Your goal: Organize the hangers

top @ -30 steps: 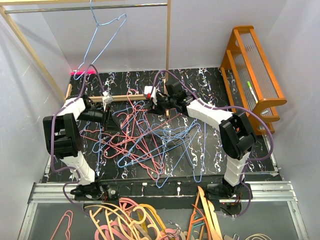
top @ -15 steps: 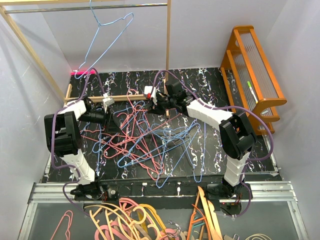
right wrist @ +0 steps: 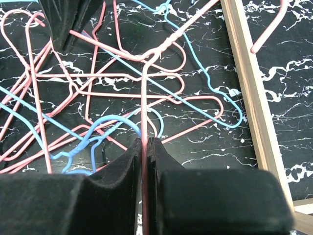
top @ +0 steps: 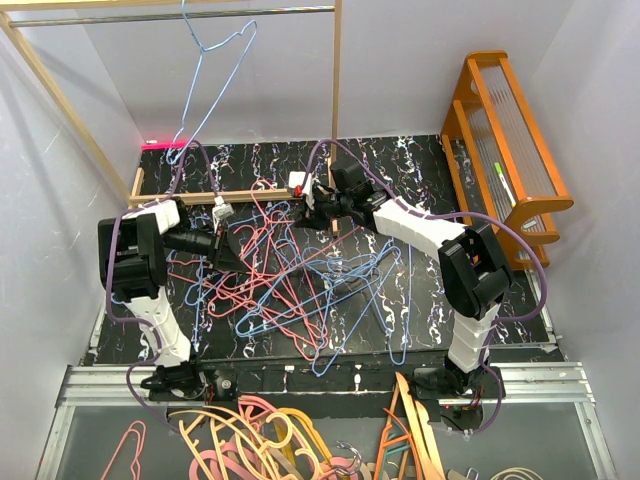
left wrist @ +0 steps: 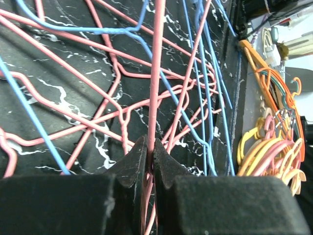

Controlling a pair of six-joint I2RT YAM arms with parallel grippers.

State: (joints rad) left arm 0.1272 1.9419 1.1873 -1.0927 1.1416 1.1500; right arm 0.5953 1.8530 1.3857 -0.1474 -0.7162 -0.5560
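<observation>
Both arms are above the tangle: the pile of wire hangers [top: 300,290], pink and blue, sprawls across the middle of the black marbled bench [top: 420,160], and one blue hanger [top: 225,75] hangs from the rail [top: 260,11] up top. The left gripper [left wrist: 150,147] is above the left side of the heap, jaws clenched on a pink wire [left wrist: 157,68] that runs straight away from them in the wrist view. The right gripper [right wrist: 145,142] sits at the far edge of the heap, beside the wooden frame [right wrist: 253,88]. Its jaws are pinched shut on a pink hanger [right wrist: 143,98], gripping the straight run just below the twisted neck. Whether the two arms hold one hanger or two, I can't tell, because the wires cross too much.

So the step in hand reads as pulling a pink hanger out of the heap, ready for the rail. The next move calls for a slow lift. Other pink and blue wires lie under the gripped ones, so a quick pull would likely drag neighbours along. Work it free, turn the hook upward, then carry it to the rail next to the blue one. Most of the job lies ahead, with only one hanger up there. The thick hangers [top: 270,440] below the bench's near edge look like no part of this
</observation>
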